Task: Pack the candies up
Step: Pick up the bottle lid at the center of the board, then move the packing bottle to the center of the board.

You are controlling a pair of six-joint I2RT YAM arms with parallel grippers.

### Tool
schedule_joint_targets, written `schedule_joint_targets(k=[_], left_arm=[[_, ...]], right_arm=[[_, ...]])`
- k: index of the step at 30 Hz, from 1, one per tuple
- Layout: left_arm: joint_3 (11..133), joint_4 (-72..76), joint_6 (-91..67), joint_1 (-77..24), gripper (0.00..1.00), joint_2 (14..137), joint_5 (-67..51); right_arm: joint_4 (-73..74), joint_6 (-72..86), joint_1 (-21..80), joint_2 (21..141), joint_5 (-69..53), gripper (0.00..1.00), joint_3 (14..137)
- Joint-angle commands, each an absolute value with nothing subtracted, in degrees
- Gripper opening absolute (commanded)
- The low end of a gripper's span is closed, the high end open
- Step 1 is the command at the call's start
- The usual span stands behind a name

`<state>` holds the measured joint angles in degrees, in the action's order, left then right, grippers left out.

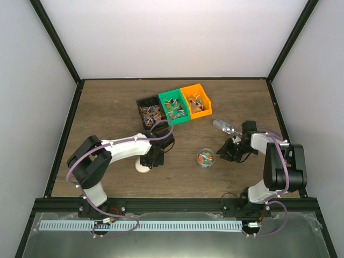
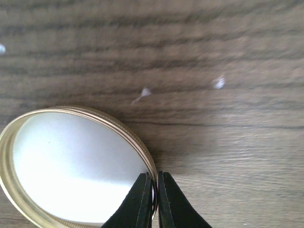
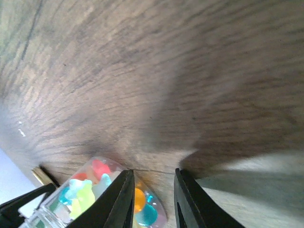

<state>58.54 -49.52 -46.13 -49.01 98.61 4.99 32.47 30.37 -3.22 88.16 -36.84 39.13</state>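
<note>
Candies [image 3: 88, 192] are showing as bright, blurred lumps inside a clear jar [image 3: 52, 211] right at the right claw [image 3: 154, 173]. Its fingers are standing apart, with the jar's edge lying partly between them, and the frame is cutting off the jar's lower part. The left claw [image 2: 153, 176] is pinching the rim of a round lid [image 2: 71, 166] lying on the desk [image 2: 223, 142], with the lid's near edge running out of view. Farther out, more candies are filling the black bin [image 1: 152, 112], green bin [image 1: 174, 106] and orange bin [image 1: 195, 100], too small to tell apart. A silver scoop [image 1: 223, 127] is lying near the right arm.
</note>
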Motion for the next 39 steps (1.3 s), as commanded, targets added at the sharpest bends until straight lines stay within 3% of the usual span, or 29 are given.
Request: schedule_joint_targets(k=[1,12,21,27,39], left_arm=[[63.88,-52.08,-43.01,-49.12,0.06,100.09,7.42],[79.49,-54.37,-35.95,-48.69,0.05,104.93,6.03],[89.74,-56.02,-32.72,-47.93,0.06,106.42,-0.16],[90.32,-54.37,-31.08,-46.22,0.06,104.44,-4.86],[91.26,-46.51,-25.64,-44.28,0.08,104.02,-15.17]], right_arm=[[38.75,28.68,-2.98,85.32,-29.15,0.27,38.72],[44.5,25.17,-1.91,82.29,-33.05,0.34,36.09],[42.39,30.95,7.06,82.01,-35.67,0.33,33.91],[36.68,37.74,13.29,83.61,-36.93,0.33,34.85],[35.56,35.56,14.51,99.08,-32.39,0.32,50.45]])
